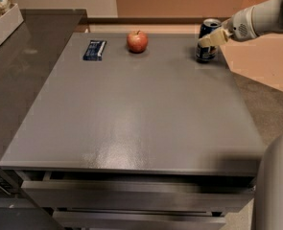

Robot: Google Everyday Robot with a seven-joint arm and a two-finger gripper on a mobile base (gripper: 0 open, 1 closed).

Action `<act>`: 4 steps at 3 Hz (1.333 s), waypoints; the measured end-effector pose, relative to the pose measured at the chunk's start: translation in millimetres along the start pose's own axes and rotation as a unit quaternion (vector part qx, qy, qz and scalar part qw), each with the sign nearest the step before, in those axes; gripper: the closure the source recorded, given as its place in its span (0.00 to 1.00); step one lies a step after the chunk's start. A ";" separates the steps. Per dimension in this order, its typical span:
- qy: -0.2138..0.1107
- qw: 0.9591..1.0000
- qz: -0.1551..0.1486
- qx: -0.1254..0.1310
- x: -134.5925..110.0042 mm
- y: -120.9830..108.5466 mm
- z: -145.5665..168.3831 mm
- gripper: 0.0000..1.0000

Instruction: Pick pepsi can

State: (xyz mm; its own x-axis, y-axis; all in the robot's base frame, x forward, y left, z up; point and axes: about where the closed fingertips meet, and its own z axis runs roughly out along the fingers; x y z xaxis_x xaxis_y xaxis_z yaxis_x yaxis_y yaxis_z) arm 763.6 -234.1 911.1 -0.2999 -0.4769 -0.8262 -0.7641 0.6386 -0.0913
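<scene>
The pepsi can (206,53), dark blue with a silver top rim, stands upright near the far right edge of the grey table (141,114). My gripper (209,40) reaches in from the right, at the end of a light grey arm (261,19), and sits right at the can. Its cream tip crosses the can's front at mid height. The can rests on the table.
A red apple (137,41) stands at the far middle and a flat dark blue packet (94,50) lies to its left. A dark counter (26,71) with a white box (2,25) borders the left side. A grey robot part (277,186) fills the lower right corner.
</scene>
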 end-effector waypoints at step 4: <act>-0.031 0.996 -0.071 -0.053 -69.1 65.4 -63.4 1.00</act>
State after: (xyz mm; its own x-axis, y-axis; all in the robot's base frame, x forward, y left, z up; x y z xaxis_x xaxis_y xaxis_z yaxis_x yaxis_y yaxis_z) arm 698.1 -197.7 997.5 -0.1517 -0.5170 -0.8424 -0.8534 0.4985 -0.1523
